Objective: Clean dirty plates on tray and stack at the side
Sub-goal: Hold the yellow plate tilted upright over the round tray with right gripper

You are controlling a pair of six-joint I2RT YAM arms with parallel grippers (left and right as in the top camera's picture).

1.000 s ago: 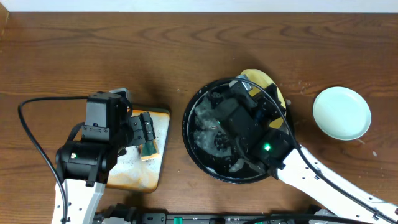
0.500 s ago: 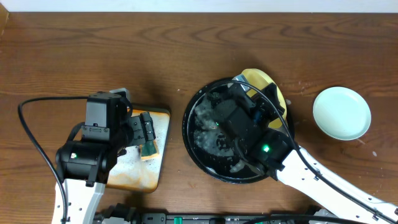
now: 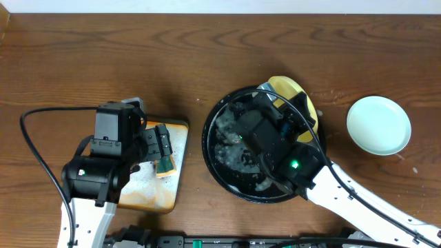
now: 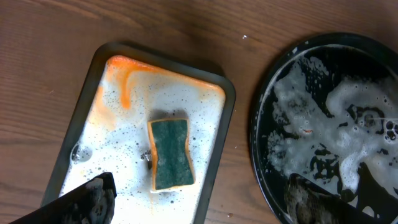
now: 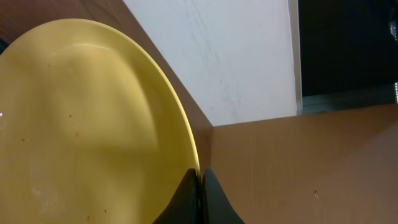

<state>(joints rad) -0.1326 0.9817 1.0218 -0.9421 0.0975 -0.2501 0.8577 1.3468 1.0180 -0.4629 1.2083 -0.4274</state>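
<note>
My right gripper (image 5: 201,180) is shut on the rim of the pale yellow plate (image 5: 87,124) and holds it tilted on edge. In the overhead view this plate (image 3: 293,91) is over the far right rim of the black tray (image 3: 209,138). The tray is full of soapy foam and also shows in the left wrist view (image 4: 256,124). One pale aqua plate (image 3: 378,125) lies flat on the table to the right. No other aqua plate shows. My left gripper (image 4: 205,205) is open and empty above a green and yellow sponge (image 4: 170,154).
The sponge (image 3: 165,164) lies on a rectangular white tray (image 4: 124,81) with foam and orange stains, left of the black tray. My right arm (image 3: 289,162) covers much of the black tray. A black cable (image 3: 31,145) loops at the left.
My right arm has stayed still over the black tray with the yellow plate in its grip. The left arm and the sponge have not moved.
</note>
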